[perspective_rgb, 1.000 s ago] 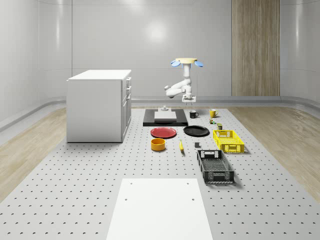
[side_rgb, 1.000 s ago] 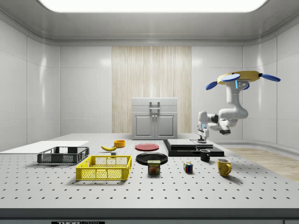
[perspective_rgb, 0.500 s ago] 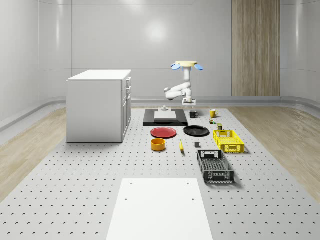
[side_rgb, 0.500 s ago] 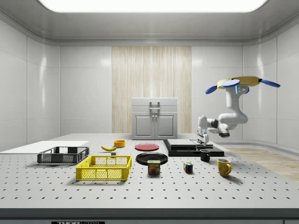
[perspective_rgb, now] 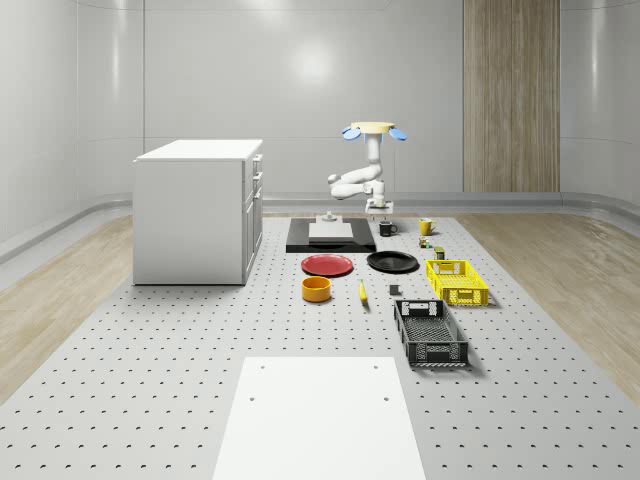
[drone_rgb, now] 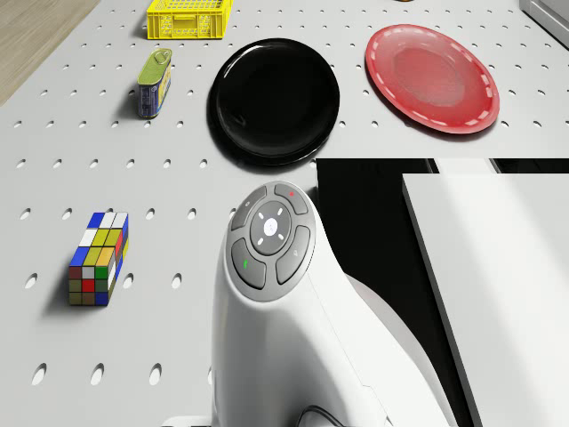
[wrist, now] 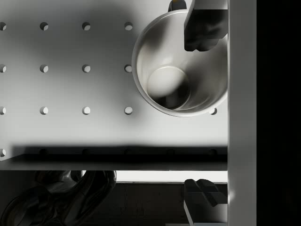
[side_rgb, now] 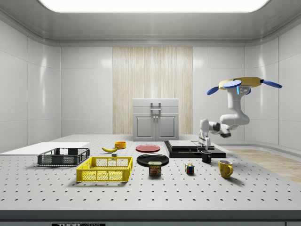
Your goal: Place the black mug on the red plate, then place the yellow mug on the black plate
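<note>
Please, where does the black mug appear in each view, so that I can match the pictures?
Whole-scene view: black mug beside the black slab's right edge, left of the yellow mug.
Side view: black mug in front of the slab, left of the yellow mug.
Wrist view: black mug seen from straight above.
Shared landmark: the black slab, also in the drone view.

A large grey table (perspective_rgb: 150,380) dotted with rows of small holes fills the middle of a room with pale glossy wall panels (perspective_rgb: 300,90) and a light wood floor (perspective_rgb: 60,300). A white cabinet (perspective_rgb: 198,210) with drawers stands on the table. A wood-grain panel (perspective_rgb: 510,95) breaks the back wall, and a long ceiling light (side_rgb: 150,4) glows overhead.
</note>
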Motion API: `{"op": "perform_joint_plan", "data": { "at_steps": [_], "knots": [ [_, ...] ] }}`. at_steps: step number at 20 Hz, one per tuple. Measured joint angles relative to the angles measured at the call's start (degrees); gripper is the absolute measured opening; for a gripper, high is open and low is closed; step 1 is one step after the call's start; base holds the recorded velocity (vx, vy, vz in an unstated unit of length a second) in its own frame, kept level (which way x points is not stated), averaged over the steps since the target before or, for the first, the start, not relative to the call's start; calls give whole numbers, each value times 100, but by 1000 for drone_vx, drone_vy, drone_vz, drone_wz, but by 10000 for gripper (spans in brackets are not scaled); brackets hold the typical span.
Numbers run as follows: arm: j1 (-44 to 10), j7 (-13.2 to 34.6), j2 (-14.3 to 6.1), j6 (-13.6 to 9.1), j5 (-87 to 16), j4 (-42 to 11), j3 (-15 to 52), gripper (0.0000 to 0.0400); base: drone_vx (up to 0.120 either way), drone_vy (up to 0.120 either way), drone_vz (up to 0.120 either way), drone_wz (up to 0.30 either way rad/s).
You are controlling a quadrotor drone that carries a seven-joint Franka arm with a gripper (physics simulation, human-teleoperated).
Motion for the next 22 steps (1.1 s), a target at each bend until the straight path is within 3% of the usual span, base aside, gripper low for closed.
{"op": "perform_joint_plan", "data": {
  "at_steps": [11,21,22],
  "knots": [
    [-99,36,-281,450,-380,150,-457,400,0,0,0,0],
    [-161,69,-409,623,-440,203,-550,400,0,0,0,0],
    [-166,73,-419,633,-437,205,-550,336,0,0,0,0]
  ]
}}
